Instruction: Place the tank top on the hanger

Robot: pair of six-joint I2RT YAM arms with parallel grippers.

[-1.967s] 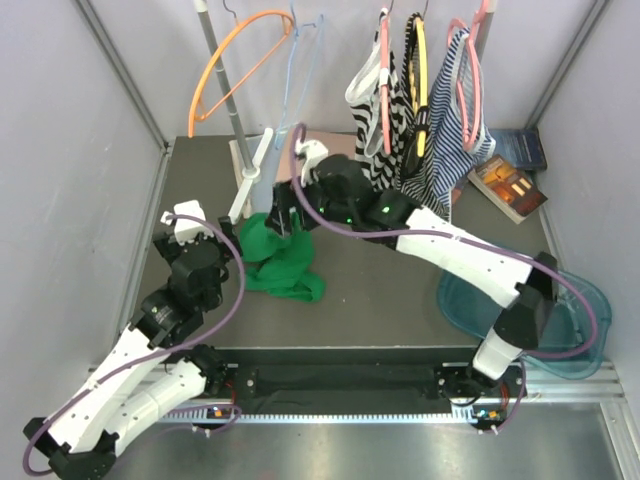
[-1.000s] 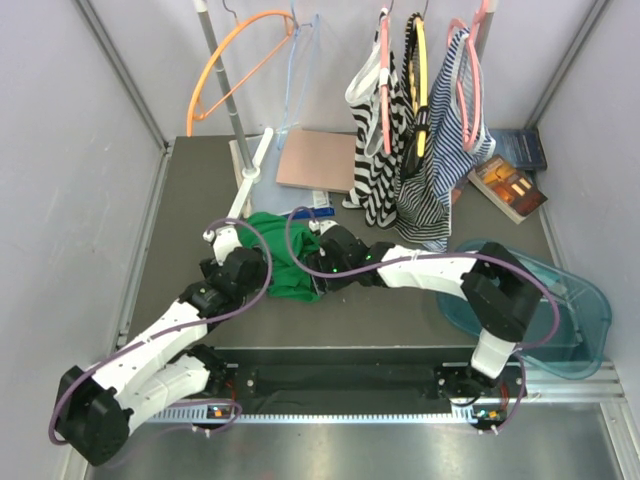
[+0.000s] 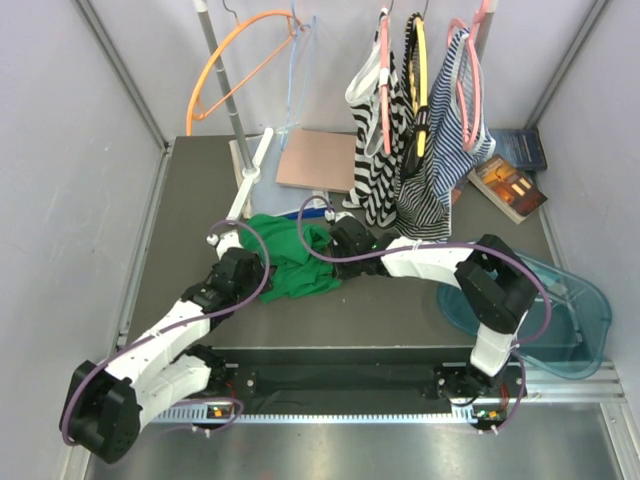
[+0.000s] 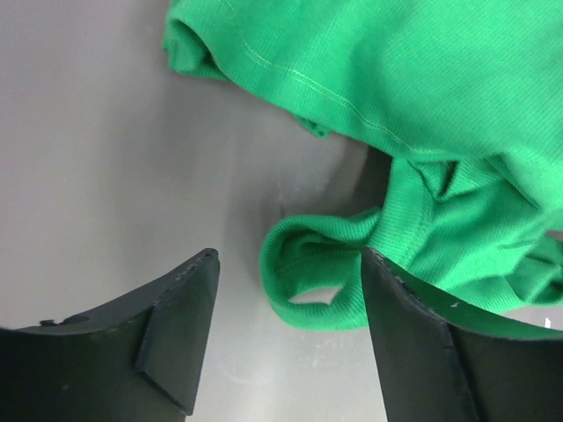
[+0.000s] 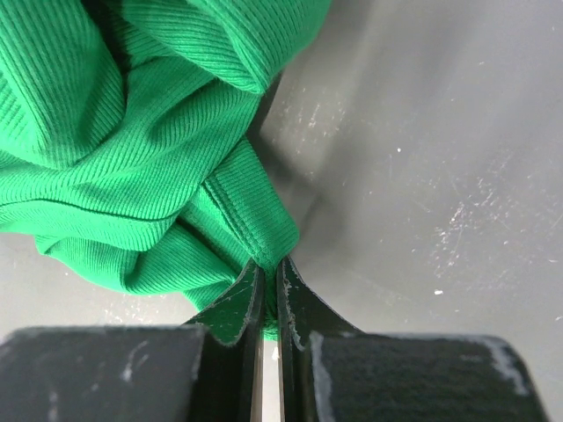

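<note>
top external view: the tank top (image 3: 290, 262) lies crumpled on the dark table (image 3: 180, 200), left of centre in the frame, between the two arms. the right gripper (image 3: 323, 257) meets its right edge and the left gripper (image 3: 260, 264) its left edge. right wrist view: the right gripper (image 5: 271, 268) has its jaws drawn almost together on a ribbed fold of the tank top (image 5: 132, 149), the bulk of the cloth bunched in the upper left of the frame. left wrist view: the left gripper (image 4: 290, 257) stands with its jaws well apart, low over the table; a strap loop of the tank top (image 4: 422, 105) lies in the gap between them, not pinched. the hanger (image 3: 292, 75) hangs bare from the rail at the top of the frame, just right of an orange hanger (image 3: 235, 55) and well apart from the garment. three striped tops (image 3: 405, 150) hang at upper right.
</note>
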